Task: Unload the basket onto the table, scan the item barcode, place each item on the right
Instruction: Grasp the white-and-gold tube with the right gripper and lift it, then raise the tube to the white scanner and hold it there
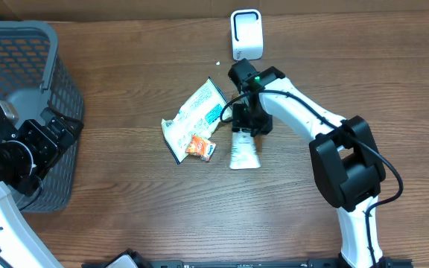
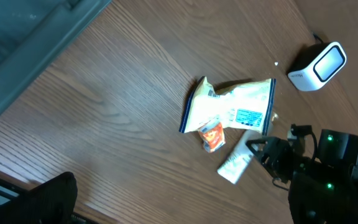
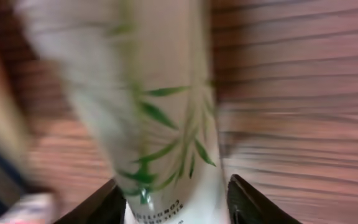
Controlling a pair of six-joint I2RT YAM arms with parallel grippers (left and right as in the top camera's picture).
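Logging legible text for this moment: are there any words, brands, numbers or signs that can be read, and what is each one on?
No text can be quoted.
On the white tube: dark print near the lower edge of the right wrist view, too blurred to read.
On the pouch: a blue label with print, too small to read.
On the orange packet: markings too small to read.
On the scanner: no text visible.

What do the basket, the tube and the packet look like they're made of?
Basket: grey moulded plastic, matte, judging by its regular lattice walls. Tube: probably soft plastic, white and smooth, with printed green leaves and a wide, flattened end. Packet: likely thin plastic film or foil, creased and slightly glossy, printed mainly orange.
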